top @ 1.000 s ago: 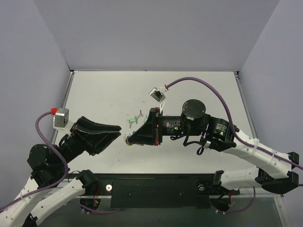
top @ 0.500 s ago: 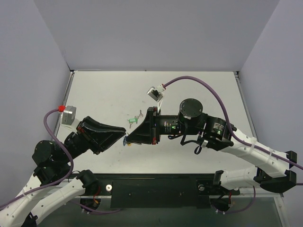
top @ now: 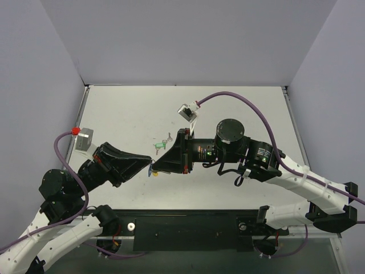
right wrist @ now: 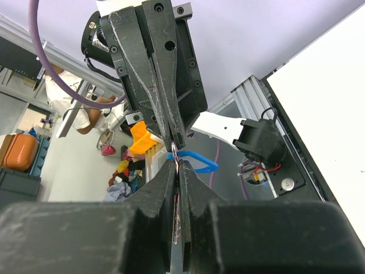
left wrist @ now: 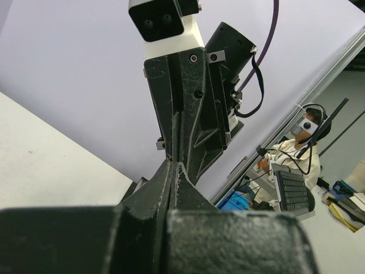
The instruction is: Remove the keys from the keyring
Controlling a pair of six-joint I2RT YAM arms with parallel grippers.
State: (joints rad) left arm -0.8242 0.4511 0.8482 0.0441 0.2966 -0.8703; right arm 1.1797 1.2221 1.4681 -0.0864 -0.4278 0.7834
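My two grippers meet tip to tip well above the table. My right gripper [top: 154, 168] [right wrist: 178, 169] is shut on a thin silver metal piece seen edge-on, which looks like the key [right wrist: 178, 194]. The light-blue tag [right wrist: 195, 162] of the keyring sticks out sideways between the two sets of tips; a bit of blue also shows in the top view [top: 152, 172]. My left gripper [top: 149, 164] [left wrist: 173, 166] is shut, and in the right wrist view its fingertips [right wrist: 171, 134] pinch the metal at the ring end. The ring itself is too small to make out.
A green tag [top: 159, 147] with small grey keys [top: 167, 138] lies on the white table [top: 239, 108] just behind the grippers. The right arm's body [top: 228, 151] stretches across the middle. Grey walls close in the left, back and right.
My left gripper has moved right and forward until its tips met the right gripper's tips, and it has closed there. The right gripper has shifted slightly left, still holding its piece.
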